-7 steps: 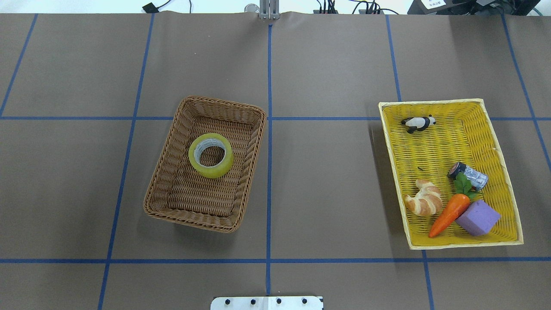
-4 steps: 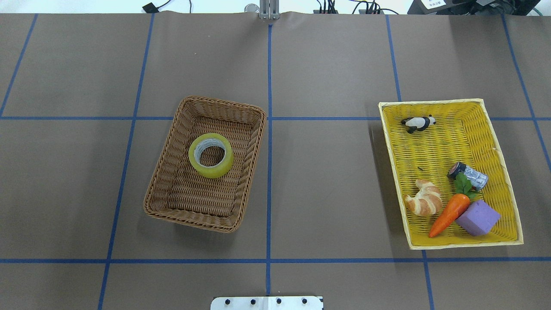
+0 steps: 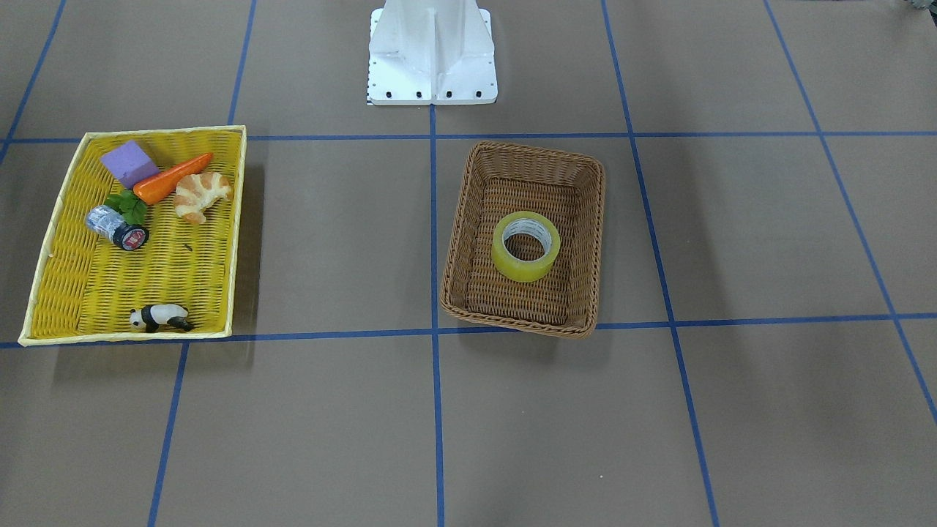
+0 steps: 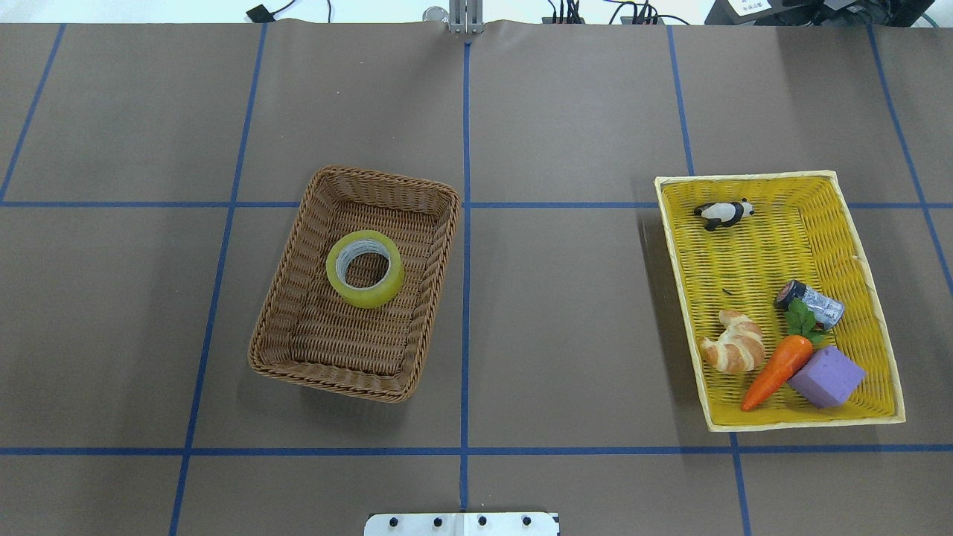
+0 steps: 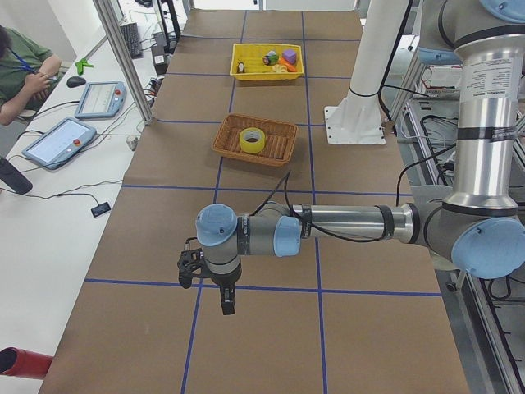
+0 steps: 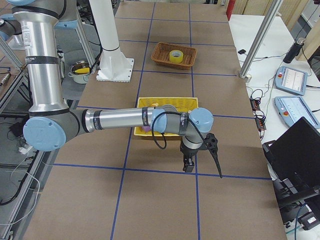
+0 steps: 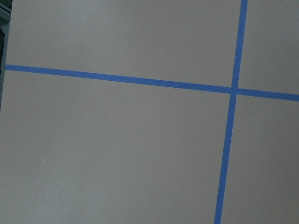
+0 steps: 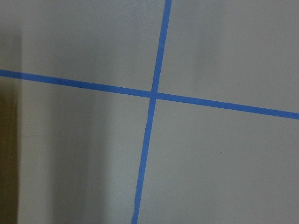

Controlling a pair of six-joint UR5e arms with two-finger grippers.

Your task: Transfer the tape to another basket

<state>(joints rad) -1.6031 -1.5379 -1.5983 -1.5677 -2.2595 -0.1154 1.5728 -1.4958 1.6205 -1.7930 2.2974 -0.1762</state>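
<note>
Left fingers (image 5: 227, 300) and right fingers (image 6: 217, 162) hang over bare tabletop (image 4: 566, 298) at opposite ends; the tape (image 4: 366, 296) lies in the basket (image 4: 287, 298).
Each pair points down near a crossing of blue lines and shows only from the side, so I cannot tell whether either is released or clenched. The left pair is well apart from the basket. The right pair is near the yellow tray (image 4: 744, 260), on its outer side. The tape lies flat, hole up, on the basket floor, toward the far end and touching no wall. The basket stands just left of the centre line, and the tray is well apart from it on the right. In the tray a panda (image 4: 722, 214) lies at the far end, while a croissant (image 4: 735, 342), carrot (image 4: 778, 370), purple block (image 4: 826, 376) and silver cylinder (image 4: 815, 305) cluster at the near end.
</note>
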